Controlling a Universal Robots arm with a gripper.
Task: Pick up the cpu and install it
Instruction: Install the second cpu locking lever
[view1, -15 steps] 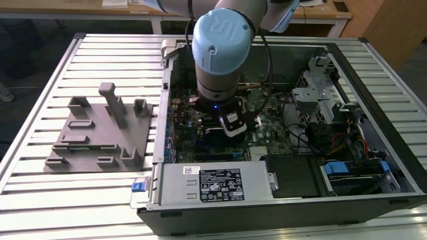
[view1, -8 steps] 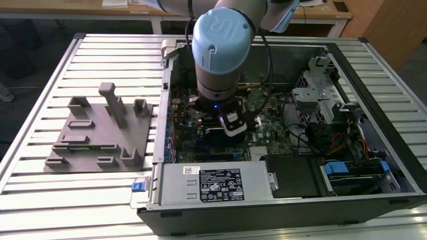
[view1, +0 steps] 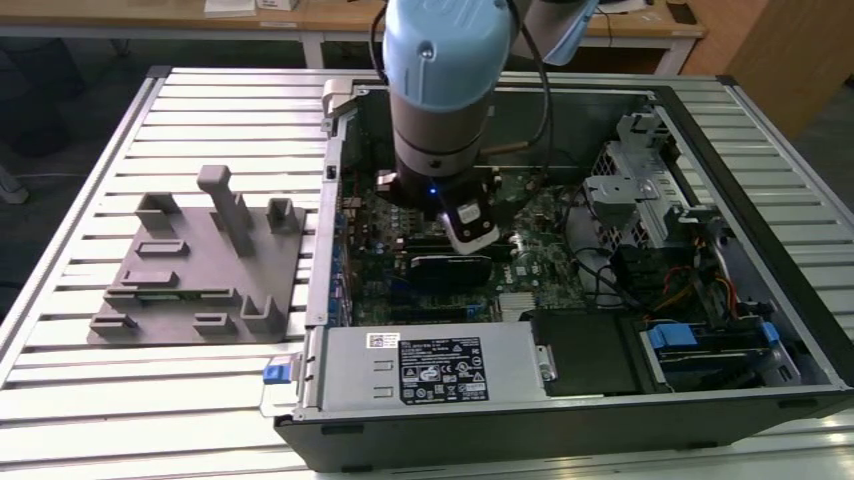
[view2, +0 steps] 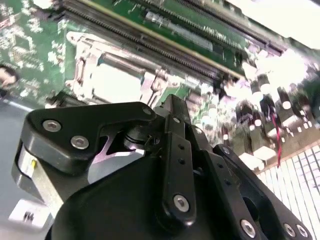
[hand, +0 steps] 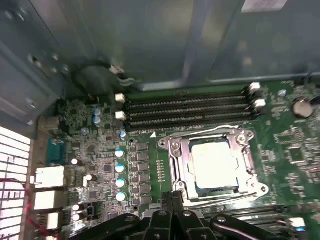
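In the first wrist view the end effector (hand: 172, 200) sits nearest the lens, its two black fingers (hand: 170, 210) pressed together with nothing between them. It is closed and empty, and hangs just short of the socket (hand: 216, 162), above the near edge of its metal frame.

Beyond the fingertips, the cpu (hand: 215, 162) lies flat in the socket, a pale square ringed by the frame. It appears already seated, which would explain the empty fingers. The frame seems to lie around the chip, but I cannot tell whether it is latched. In the second wrist view the same pale square (view2: 117, 80) shows just past the end effector's linkage (view2: 172, 150).

Farther on, four memory slots (hand: 190, 110) run parallel along the motherboard (hand: 95, 150), empty, and beyond them rises the grey case wall (hand: 150, 40).

In the exterior view the arm (view1: 447, 100) reaches straight down into the open case (view1: 561, 400), which lies on its side on the slatted worktop (view1: 107, 400), so that the board faces up. A grey fixture (view1: 200, 270) rests on the worktop towards the exterior view's left, well apart from the end effector; no chip is seen on it.
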